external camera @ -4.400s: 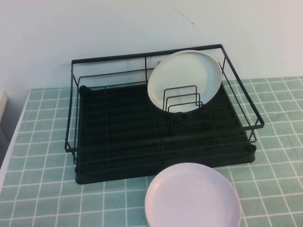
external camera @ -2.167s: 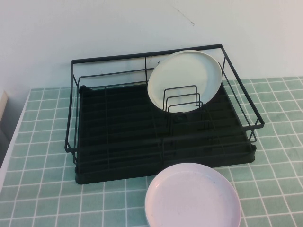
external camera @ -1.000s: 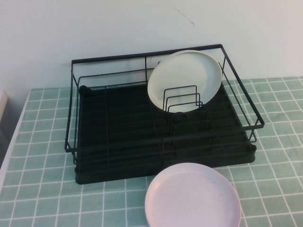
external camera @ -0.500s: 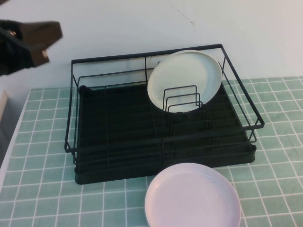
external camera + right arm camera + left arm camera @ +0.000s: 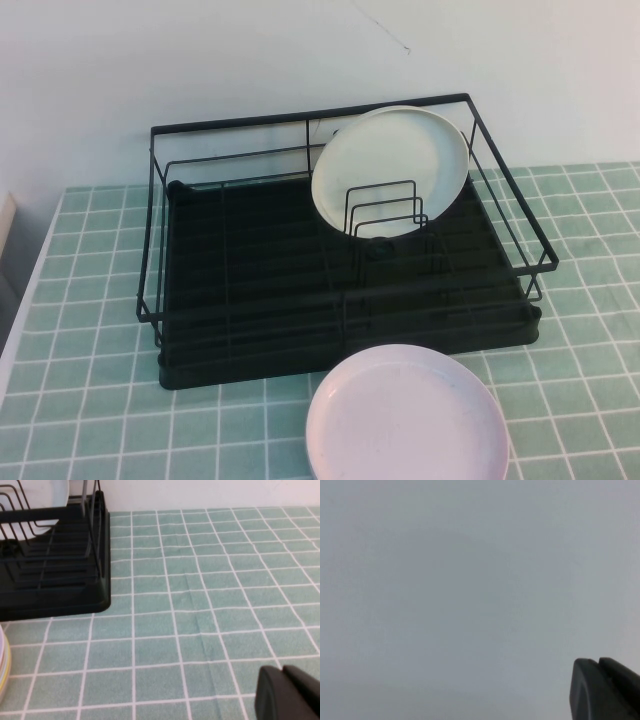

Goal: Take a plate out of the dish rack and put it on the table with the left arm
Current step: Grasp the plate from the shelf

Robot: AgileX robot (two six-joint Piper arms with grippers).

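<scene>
The cream-white plate (image 5: 390, 170) stands upright in the wire dividers at the back right of the black dish rack (image 5: 250, 250), on the pale green tiled table (image 5: 90, 400). Neither arm shows in the high view. My left gripper (image 5: 598, 661) shows only in the left wrist view as dark fingertips pressed together against a blank grey-white wall, away from the rack. My right gripper (image 5: 282, 668) is shut and empty, low over the table (image 5: 200, 580) to the right of the rack (image 5: 50, 590). A piece of the plate (image 5: 45, 492) shows there behind the wires.
A pale pink plate (image 5: 405, 415) lies flat on the table in front of the rack's right half; its edge also shows in the right wrist view (image 5: 4, 665). A white wall stands behind the rack. The table's left edge runs at the far left.
Half a second ago my left gripper showed at the upper left of the high view, above the rack's left corner; now it is out of that view. The plates and rack have not moved.
</scene>
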